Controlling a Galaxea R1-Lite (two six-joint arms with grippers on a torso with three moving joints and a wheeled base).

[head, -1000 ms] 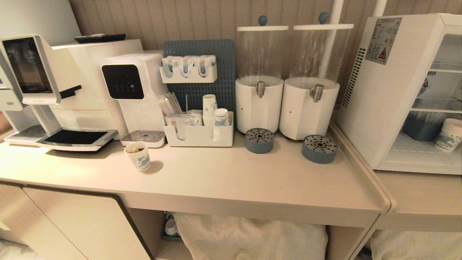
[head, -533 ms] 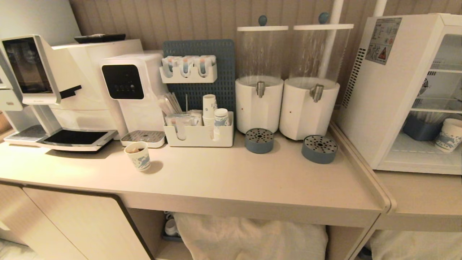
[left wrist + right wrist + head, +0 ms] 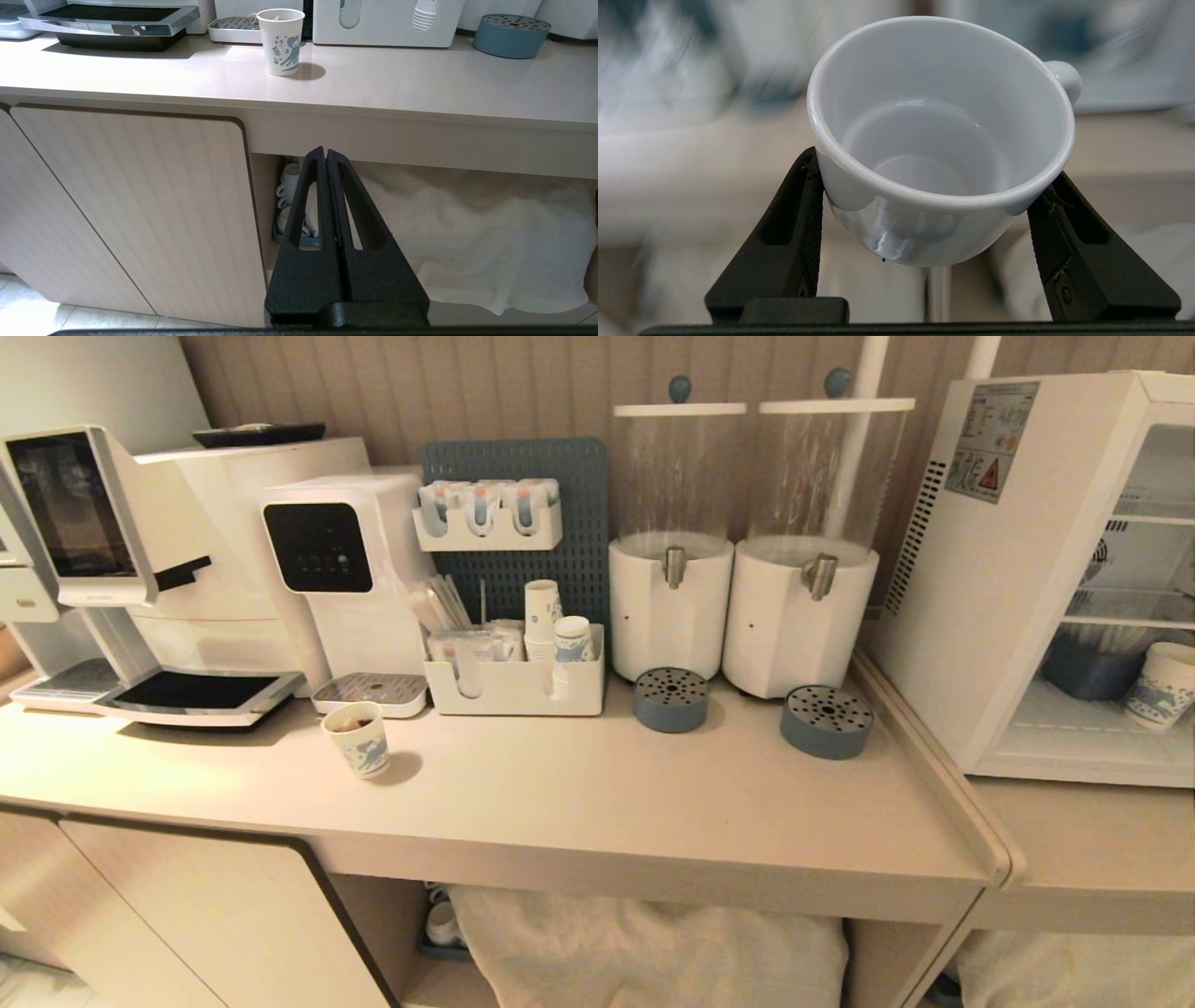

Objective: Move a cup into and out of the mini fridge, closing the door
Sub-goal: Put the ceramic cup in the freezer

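Cup (image 3: 943,154) clamped between right gripper (image 3: 924,210) jaws, no lettering readable

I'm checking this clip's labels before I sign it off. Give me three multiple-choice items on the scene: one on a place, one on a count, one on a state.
1. Where does the lone paper cup on the counter stand?
A. Just in front of the small water machine's drip tray
B. Between the two round blue trays
C. At the counter's right end

2. How many tall drink dispensers with clear tops stand against the wall?
A. One
B. Two
C. Four

3. What state is the right gripper in?
A. Open and empty
B. Closed on a spoon
C. Jaws closed on the white cup

Answers:
1 A: the head view shows the cup right before that tray.
2 B: two lidded dispensers stand side by side.
3 C: the right wrist view shows the cup clamped between both jaws.
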